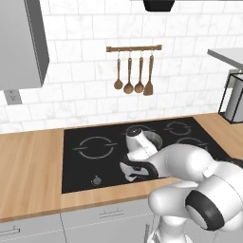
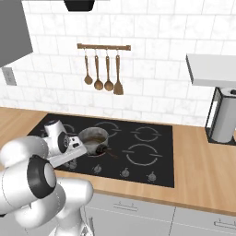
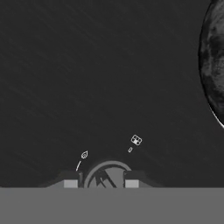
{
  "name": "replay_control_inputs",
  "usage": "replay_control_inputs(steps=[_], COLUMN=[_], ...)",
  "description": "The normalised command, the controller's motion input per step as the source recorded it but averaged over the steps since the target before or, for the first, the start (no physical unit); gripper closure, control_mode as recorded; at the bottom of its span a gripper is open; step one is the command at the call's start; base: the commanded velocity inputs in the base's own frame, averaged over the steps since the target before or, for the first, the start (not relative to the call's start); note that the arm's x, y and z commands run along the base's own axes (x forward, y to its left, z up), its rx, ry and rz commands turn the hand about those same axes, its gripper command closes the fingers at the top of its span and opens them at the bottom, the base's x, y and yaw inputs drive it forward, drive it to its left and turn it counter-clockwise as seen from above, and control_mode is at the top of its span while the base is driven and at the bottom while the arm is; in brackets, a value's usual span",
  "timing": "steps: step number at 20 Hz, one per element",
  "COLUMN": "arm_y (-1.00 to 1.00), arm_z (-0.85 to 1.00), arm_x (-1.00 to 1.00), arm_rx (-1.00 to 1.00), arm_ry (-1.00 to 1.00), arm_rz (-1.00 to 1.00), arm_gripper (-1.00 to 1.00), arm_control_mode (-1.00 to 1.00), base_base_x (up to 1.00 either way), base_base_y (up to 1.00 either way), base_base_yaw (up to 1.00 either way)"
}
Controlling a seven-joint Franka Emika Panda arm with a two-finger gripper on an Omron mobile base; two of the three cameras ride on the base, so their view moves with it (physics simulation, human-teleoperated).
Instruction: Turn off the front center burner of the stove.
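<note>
Jaws [image 3: 102, 180] astride a silver knob [image 3: 107, 175] on the stove's [image 1: 85, 178] front edge.
The two tips flanked the knob, parted about its width; contact unclear. The front center burner [image 2: 143, 154] lay behind the knob row, beside the small pot [image 2: 93, 137].

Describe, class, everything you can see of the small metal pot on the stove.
The small metal pot is a short, round, silvery pan standing upright and open on the black glass stove, near the cooktop's middle. Its inside looks brownish. A dark handle sticks out toward the row of knobs. The robot's arm passes close beside it; contact cannot be judged.
</note>
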Motion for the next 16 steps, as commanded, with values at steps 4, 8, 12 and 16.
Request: replay_control_inputs(steps=[4,8,12,16], arm_y=[-0.48,-0.69,-0.65,-0.40], arm_z=[-0.11,-0.13,-0.13,-0.17], arm_x=[-0.04,-0.23,-0.42,-0.30], arm_rx=[0.07,0.12,0.13,0.11], arm_ry=[0.02,0.00,0.00,-0.02], arm_rz=[-0.40,-0.53,-0.61,-0.68], arm_gripper=[1.00,1.00,1.00,1.00], arm_control_mode=[-1.00,-1.00,-1.00,-1.00], base_base_x=[0.00,0.00,0.00,0.00], base_base_y=[0.00,0.00,0.00,0.00], base_base_yaw=[0.00,0.00,0.00,0.00])
